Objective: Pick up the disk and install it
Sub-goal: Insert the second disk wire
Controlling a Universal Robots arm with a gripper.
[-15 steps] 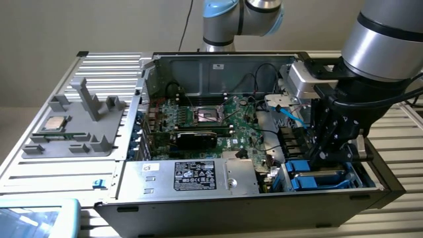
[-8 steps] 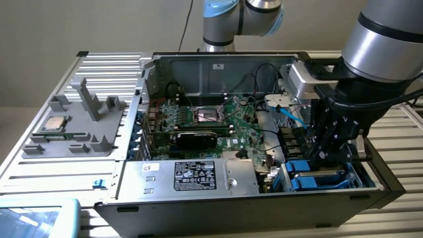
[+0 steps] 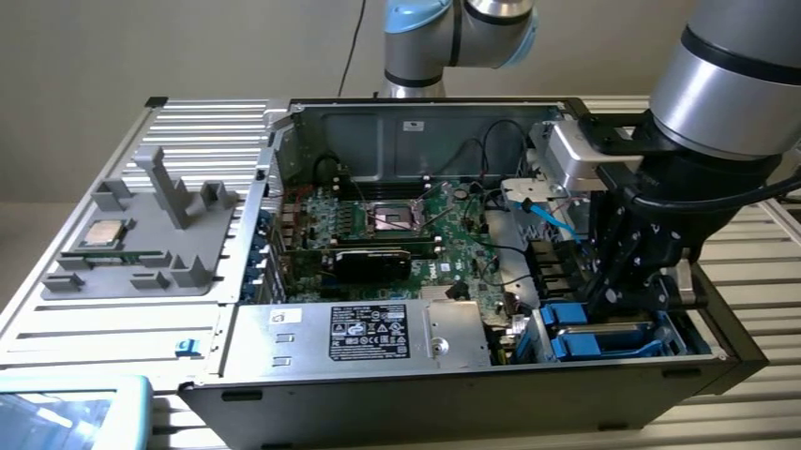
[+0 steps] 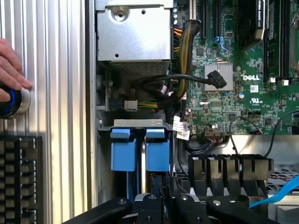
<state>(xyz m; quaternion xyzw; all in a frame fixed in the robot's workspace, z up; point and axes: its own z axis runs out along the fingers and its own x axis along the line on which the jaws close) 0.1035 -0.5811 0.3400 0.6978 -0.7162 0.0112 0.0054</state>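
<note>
Disk (image 3: 603, 340) down in the drive bay at the front corner of the computer case (image 3: 476, 386), on the exterior view's right, edge up, with its blue bracket showing. From the wrist view, the same disk (image 4: 157, 153) seen from above as 2 blue tabs side by side under a thin silver crossbar.

Gripper (image 3: 636, 292) lowered into that bay, right above the blue bracket. Close up, gripper (image 4: 161, 199) with black fingers pressed nearly together, just beside the blue tabs. Cannot tell whether anything is pinched between them.

Next to the bay, towards the exterior view's left, a big silver box (image 3: 375, 333) with a black label, lying flat inside the case; also seen from the wrist camera (image 4: 133, 32) with a bundle of wires at its side. Behind it, a green circuit board (image 3: 400, 220) with an empty chip socket. Near the arm, a flat blue cable (image 3: 552, 221).

Outside the case, on the exterior view's left, a grey holder (image 3: 138, 272) on a ribbed metal table (image 3: 113, 328), carrying 1 small square chip (image 3: 100, 234).

In the wrist view, a hand (image 4: 10, 65) resting on a blue-ringed button (image 4: 11, 101), with a black keyboard (image 4: 18, 179) beside it.
</note>
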